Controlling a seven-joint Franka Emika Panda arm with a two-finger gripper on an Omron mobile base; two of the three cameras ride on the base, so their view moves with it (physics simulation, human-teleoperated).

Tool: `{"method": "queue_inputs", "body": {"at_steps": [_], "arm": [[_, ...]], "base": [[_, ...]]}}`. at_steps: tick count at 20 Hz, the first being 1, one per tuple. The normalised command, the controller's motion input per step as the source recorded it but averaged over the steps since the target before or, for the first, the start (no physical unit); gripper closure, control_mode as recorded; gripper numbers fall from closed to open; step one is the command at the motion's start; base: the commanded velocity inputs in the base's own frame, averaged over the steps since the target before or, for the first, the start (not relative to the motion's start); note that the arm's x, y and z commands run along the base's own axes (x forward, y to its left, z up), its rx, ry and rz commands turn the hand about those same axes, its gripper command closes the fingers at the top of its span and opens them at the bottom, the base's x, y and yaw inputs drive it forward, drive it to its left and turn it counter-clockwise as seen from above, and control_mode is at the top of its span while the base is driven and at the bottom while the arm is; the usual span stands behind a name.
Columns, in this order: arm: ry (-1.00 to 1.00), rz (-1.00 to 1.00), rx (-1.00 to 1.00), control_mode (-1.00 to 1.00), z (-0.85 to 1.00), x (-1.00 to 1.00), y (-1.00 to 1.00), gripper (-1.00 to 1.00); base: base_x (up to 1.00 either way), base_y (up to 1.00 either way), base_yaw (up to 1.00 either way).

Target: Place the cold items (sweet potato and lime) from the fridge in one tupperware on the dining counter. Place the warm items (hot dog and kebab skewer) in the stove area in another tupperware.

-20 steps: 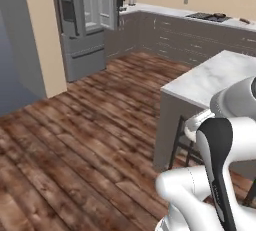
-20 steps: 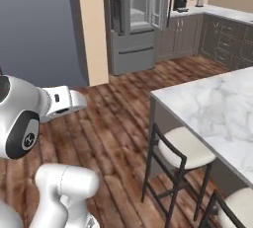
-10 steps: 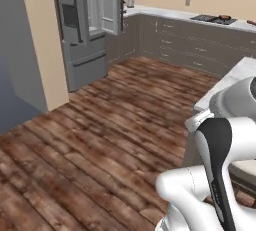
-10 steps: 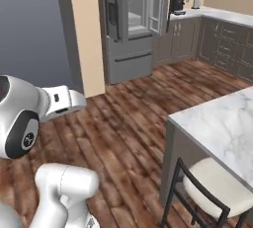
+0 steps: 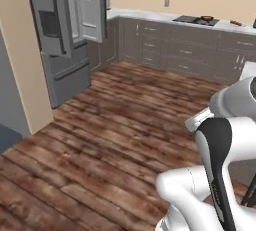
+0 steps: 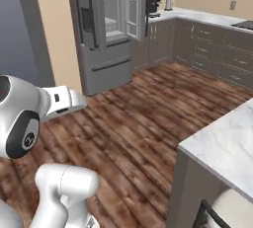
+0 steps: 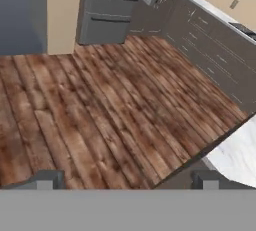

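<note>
A wooden plank floor [image 5: 115, 140] of reddish-brown boards takes up most of the room between the robot and the far wall. The fridge [image 5: 65, 30] stands tall and grey at the far left in the left base view, beside a beige wall section [image 5: 17, 65]; its upper doors stand open and pale shelves show inside in the right base view [image 6: 116, 19]. The lower drawer fronts are shut.

Along the back wall runs a row of grey cabinets [image 5: 180, 55] under a pale top. The stove area [image 5: 200, 20] sits on that run, well to the right of the fridge, a flat black cooktop with something small and reddish on it, too small to tell apart. A further small reddish thing lies on the pale top just right of it, also too small to name.

The dining counter [image 6: 225, 145] shows as a white marbled corner at the lower right of the right base view, and as a pale wedge in the hand view [image 7: 240, 157]. A stool seat [image 6: 232, 209] tucks under its edge.

The tool [image 7: 127, 180] hangs over the floor, near the dining counter corner, its two dark fingertips [image 7: 45, 180] set wide apart and released, with nothing between them.
</note>
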Motion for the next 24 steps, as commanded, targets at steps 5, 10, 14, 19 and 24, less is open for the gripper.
{"method": "queue_inputs", "body": {"at_steps": [5,10,14,19,24], "arm": [[0.0,0.0,0.0,1.0,0.0,0.0,0.0,-1.0],[0.0,0.0,0.0,1.0,0.0,0.0,0.0,-1.0],[0.0,0.0,0.0,1.0,0.0,0.0,0.0,-1.0],[0.0,0.0,0.0,1.0,0.0,0.0,0.0,-1.0],[0.0,0.0,0.0,1.0,0.0,0.0,0.0,-1.0]], "base": [[0.96,0.39,-0.3],[0.96,0.29,-0.28],[0.96,0.18,-0.24],[0.99,0.12,-0.18],[0.99,0.05,-0.15]]}}
